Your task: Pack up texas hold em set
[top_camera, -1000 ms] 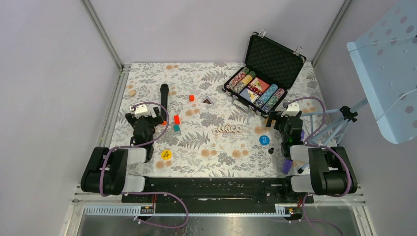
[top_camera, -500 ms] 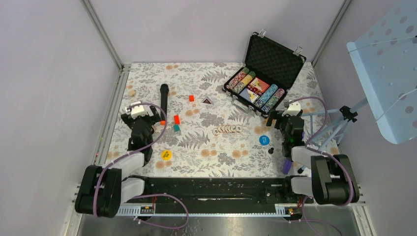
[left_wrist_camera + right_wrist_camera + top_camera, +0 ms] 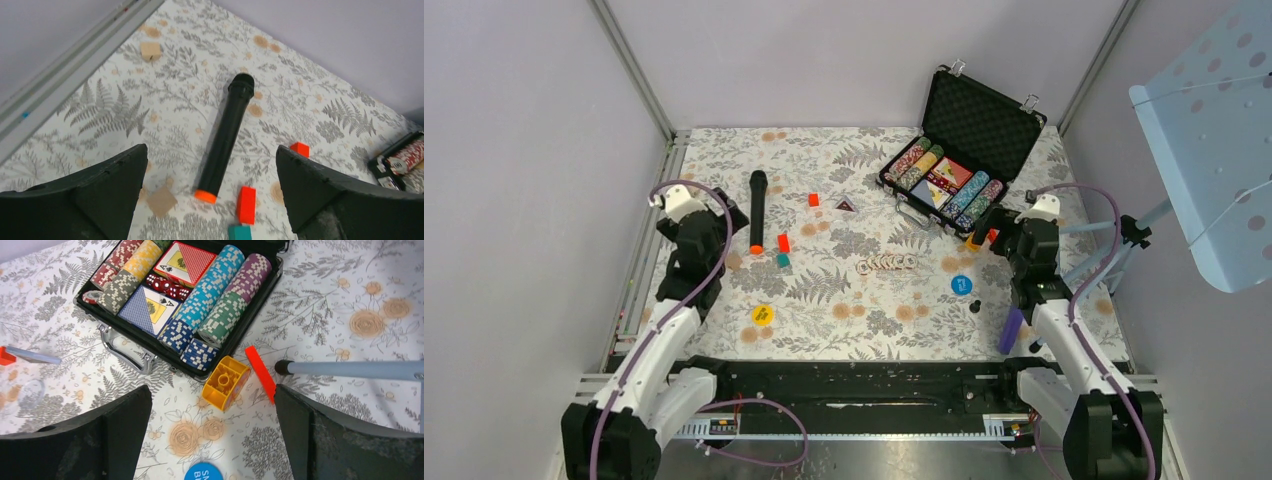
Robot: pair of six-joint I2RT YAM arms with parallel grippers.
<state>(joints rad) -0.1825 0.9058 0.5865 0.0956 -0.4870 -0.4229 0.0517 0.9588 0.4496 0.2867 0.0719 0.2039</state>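
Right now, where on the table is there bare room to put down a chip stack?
Bare room lies at the far middle, between the microphone and the briefcase, and at the near middle, between the yellow button and the blue button. It is crowded around the yellow block.

Plain lilac-grey walls (image 3: 824, 60) close the space in on three sides, and slanting aluminium posts (image 3: 629, 65) mark the two far corners. A cloth (image 3: 824, 290) printed with grey ferns and tan flowers covers the table (image 3: 854, 350). A metal rail (image 3: 646, 250) runs along its left edge. At the right, a light-blue perforated panel (image 3: 1214, 150) stands on a tripod (image 3: 1136, 232). A brushed metal sheet (image 3: 884, 462) lies nearest the camera. The light is soft and even.
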